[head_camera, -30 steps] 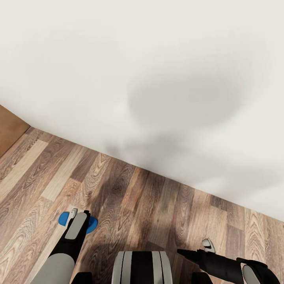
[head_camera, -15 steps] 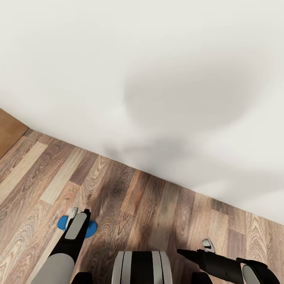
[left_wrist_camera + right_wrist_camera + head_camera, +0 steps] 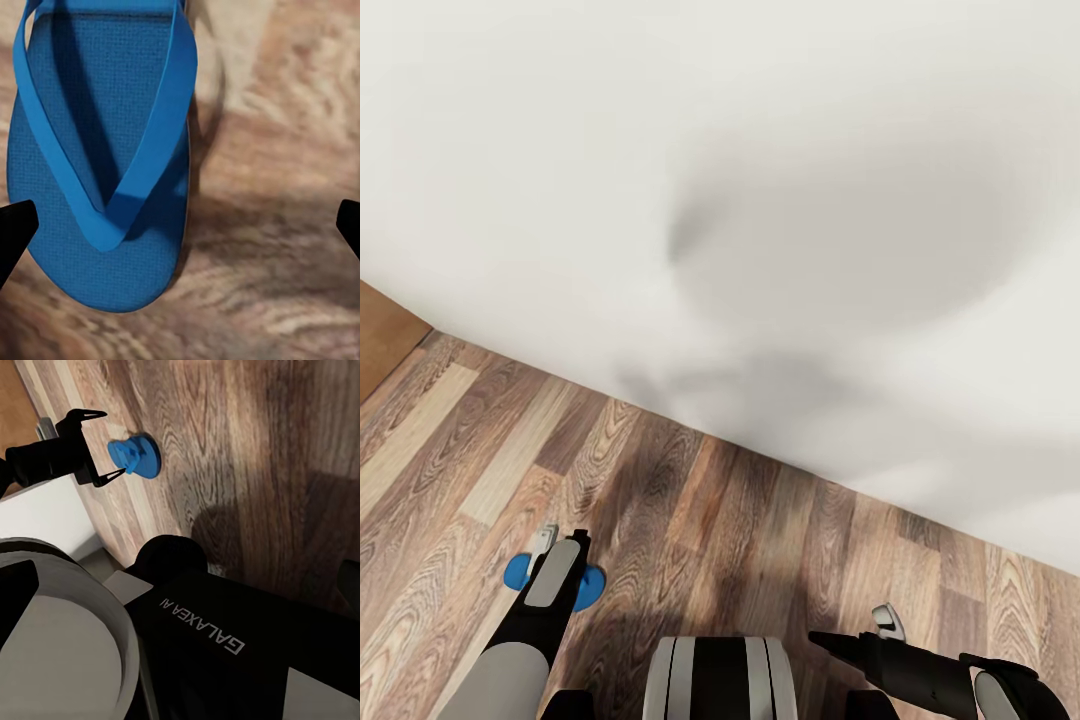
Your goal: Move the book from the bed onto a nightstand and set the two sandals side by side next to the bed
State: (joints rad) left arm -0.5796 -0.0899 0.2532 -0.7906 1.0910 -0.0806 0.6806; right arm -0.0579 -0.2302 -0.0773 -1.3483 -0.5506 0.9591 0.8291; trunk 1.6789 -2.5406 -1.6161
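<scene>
Head view: the robot faces a plain white wall (image 3: 760, 180) that meets the wood-plank floor (image 3: 740, 520) along a slanting line. A brown door edge (image 3: 380, 335) shows at the far left.

Left gripper (image 3: 558, 540): it hangs over the floor, directly above one blue sandal (image 3: 516, 572), which shows on both sides of the arm. In the left wrist view the sandal (image 3: 101, 157) lies flat on the floor, straps up, toe post towards the camera. The two dark fingertips (image 3: 15, 232) sit at opposite edges of that picture, so the jaws stand wide apart. One fingertip overlaps the sandal's edge in the picture; whether it touches cannot be told. Nothing is held between the jaws. The right wrist view confirms this: the left gripper (image 3: 94, 444) shows both fingers spread, with the sandal (image 3: 133, 456) lying just past the tips.

Right gripper (image 3: 885, 618): it sits low at the right, over bare floor and well apart from the sandal. One dark fingertip shows in the head view; how far the jaws are parted cannot be told.

The robot's base (image 3: 720, 675) shows between the two arms.
</scene>
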